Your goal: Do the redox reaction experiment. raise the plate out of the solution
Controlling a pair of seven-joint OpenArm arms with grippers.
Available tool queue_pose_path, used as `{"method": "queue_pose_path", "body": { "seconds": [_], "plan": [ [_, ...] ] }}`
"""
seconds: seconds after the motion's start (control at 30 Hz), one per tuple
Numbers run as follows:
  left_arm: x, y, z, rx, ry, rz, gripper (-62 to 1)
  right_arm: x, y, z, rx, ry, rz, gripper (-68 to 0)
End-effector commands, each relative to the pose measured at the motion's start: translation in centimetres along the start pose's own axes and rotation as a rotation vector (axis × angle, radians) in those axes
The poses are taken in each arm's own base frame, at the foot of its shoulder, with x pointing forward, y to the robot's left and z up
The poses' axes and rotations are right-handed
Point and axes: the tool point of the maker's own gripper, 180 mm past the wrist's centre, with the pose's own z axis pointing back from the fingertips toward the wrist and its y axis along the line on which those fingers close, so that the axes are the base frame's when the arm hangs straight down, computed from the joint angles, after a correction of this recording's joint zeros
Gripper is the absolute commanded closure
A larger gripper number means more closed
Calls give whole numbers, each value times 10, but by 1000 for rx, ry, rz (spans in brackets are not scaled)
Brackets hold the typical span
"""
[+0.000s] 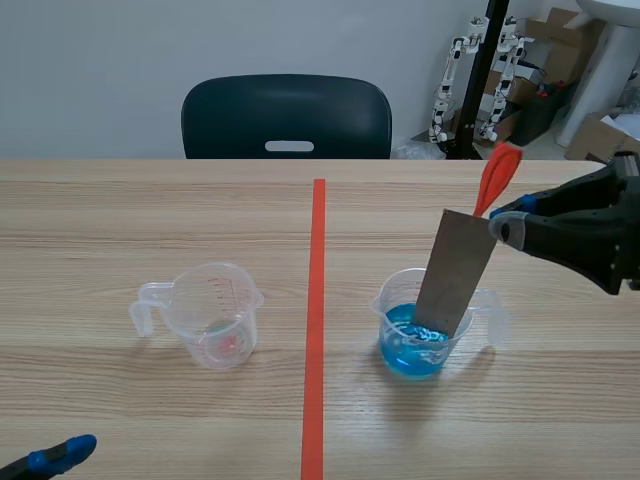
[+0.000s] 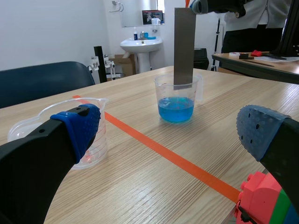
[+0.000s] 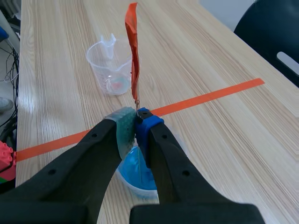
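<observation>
Left gripper (image 1: 55, 458) sits low at near left, fingers spread wide, holding nothing. Empty cup (image 1: 215, 315) is left of the tape line (image 1: 318, 300). Solution cup (image 1: 428, 335) is right of the line, with blue liquid (image 2: 176, 108) in the bottom. Plate (image 1: 455, 270) is tilted, its lower end inside the cup rim, just above the liquid. Right gripper (image 1: 503, 222) is clamped on the plate's top edge, beside the orange tag (image 1: 497, 172). Chair (image 1: 287, 115) is at the far side.
</observation>
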Motion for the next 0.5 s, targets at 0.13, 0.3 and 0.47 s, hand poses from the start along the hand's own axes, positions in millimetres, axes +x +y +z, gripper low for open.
{"method": "queue_pose_path", "body": {
  "seconds": [0.13, 0.3, 0.47],
  "plan": [
    [6, 1, 0, -3, -22, -2, -617, 37, -15, 7, -35, -30, 46, -6],
    [6, 1, 0, -3, -23, -2, -617, 54, -18, 9, -45, -24, 52, -6],
    [7, 2, 2, -9, -19, -3, -617, 70, -18, 9, -44, -22, 64, -6]
  ]
}}
